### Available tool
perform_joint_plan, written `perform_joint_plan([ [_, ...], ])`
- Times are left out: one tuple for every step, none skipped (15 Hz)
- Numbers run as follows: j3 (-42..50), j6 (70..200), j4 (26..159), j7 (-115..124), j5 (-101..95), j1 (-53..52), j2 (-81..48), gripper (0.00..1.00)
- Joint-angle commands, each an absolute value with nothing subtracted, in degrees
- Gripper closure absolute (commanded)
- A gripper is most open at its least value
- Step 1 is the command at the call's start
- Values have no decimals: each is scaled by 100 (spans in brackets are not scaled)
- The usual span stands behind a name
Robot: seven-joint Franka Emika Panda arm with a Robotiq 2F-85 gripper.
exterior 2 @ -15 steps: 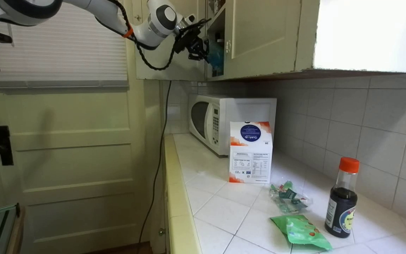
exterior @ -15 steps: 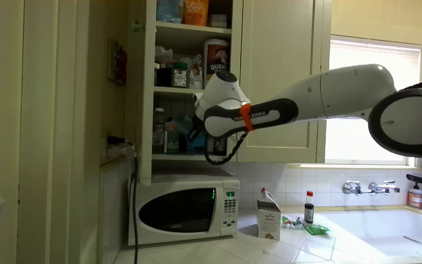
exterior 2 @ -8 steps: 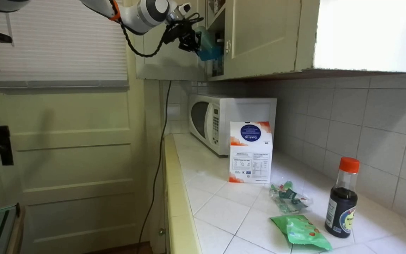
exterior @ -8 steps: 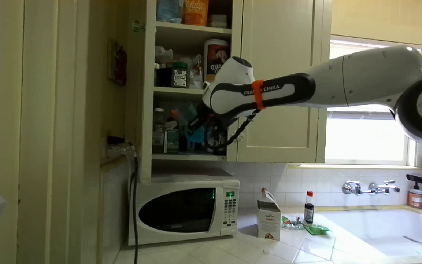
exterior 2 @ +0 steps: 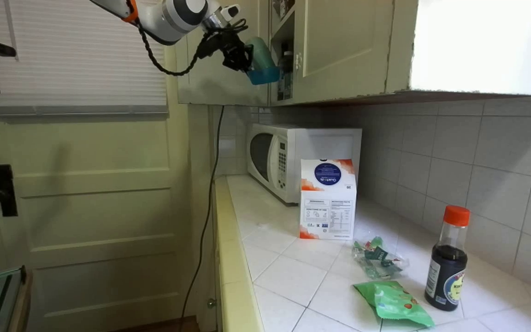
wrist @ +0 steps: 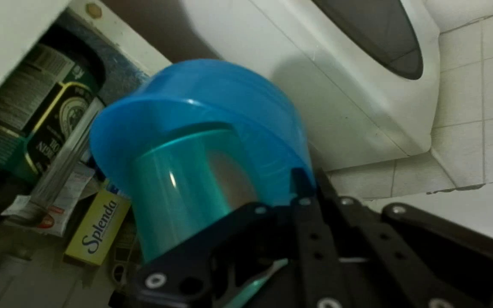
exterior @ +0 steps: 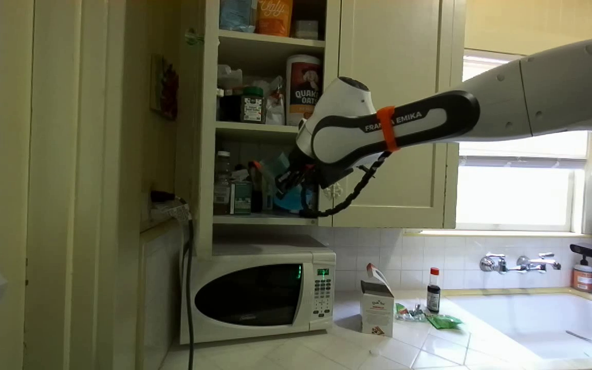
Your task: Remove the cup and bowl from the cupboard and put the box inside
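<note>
My gripper (wrist: 313, 182) is shut on the rim of the blue bowl (wrist: 229, 83), one finger inside the wall and one outside. A turquoise cup (wrist: 186, 179) rests tilted within the bowl, partly behind the gripper in the wrist view. In an exterior view the bowl (exterior 2: 264, 76) and cup (exterior 2: 262, 51) hang just in front of the open cupboard (exterior 2: 285, 20). Its lowest shelf (exterior: 265, 220) still holds bottles and packages, partly covered by my arm. The box (exterior: 377, 314), white with its top flap up, stands on the counter beside the microwave in both exterior views.
The microwave (exterior: 255, 295) sits below the cupboard. A red-capped sauce bottle (exterior 2: 447, 260), a green packet (exterior 2: 392, 302) and a clear wrapper (exterior 2: 378, 258) lie or stand near the box. The cupboard's door (exterior: 203, 128) hangs open; a sink (exterior: 537, 318) lies beyond the counter.
My arm has drawn back from the cupboard, bringing the bowl and the cup in it out past the shelf opening. The box has not moved.
</note>
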State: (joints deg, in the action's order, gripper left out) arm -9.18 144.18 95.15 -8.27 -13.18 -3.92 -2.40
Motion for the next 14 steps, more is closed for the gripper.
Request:
perform_joint_plan([
  [-825, 14467, 10457, -131, -1486, -543, 429, 99],
  [-838, 14449, 10629, 114, -1561, -548, 530, 99],
  [-851, 14449, 10837, 420, -1669, -540, 643, 99],
  [-868, 14436, 11028, 726, -1791, -521, 743, 99],
  [-882, 14427, 11213, 1079, -1922, -483, 841, 99],
  [-899, 14401, 11377, 1425, -2058, -441, 907, 99],
  [-921, 14344, 11530, 1722, -2183, -403, 995, 99],
  [-945, 14312, 11680, 1984, -2259, -376, 1046, 99],
  [-965, 14285, 11827, 2198, -2328, -349, 1096, 99],
  [-977, 14252, 11973, 2375, -2358, -324, 1162, 99],
  [-973, 14259, 12130, 2491, -2310, -309, 1210, 99],
  [-974, 14248, 12296, 2620, -2283, -284, 1286, 99],
  [-973, 14262, 12449, 2760, -2270, -243, 1324, 99],
  [-969, 14274, 12616, 2944, -2282, -183, 1379, 99],
])
